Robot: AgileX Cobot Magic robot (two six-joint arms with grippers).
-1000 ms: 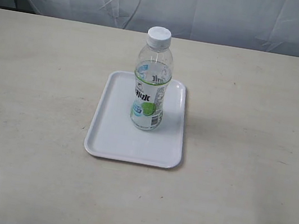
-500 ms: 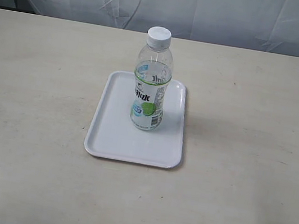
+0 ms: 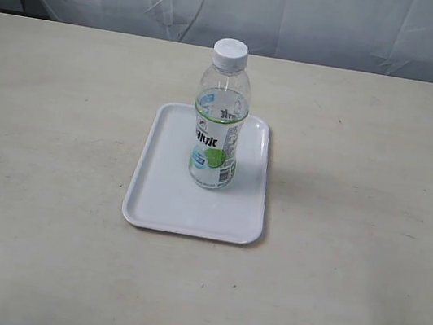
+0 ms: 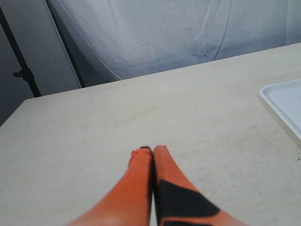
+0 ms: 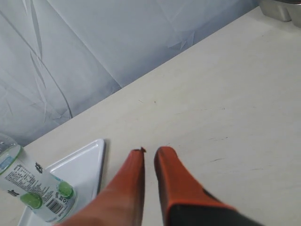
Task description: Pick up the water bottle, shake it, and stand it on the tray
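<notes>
Water bottle (image 3: pixel 221 119) stood upright on the white tray (image 3: pixel 162 195), toward its far half, your left gripper (image 4: pixel 152 149) clenched empty over the bare table (image 3: pixel 360 193), your right gripper (image 5: pixel 149 151) nearly closed, holding nothing.

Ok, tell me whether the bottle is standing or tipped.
Standing. The water bottle is upright on the tray, white cap on top, untouched by either gripper.
</notes>
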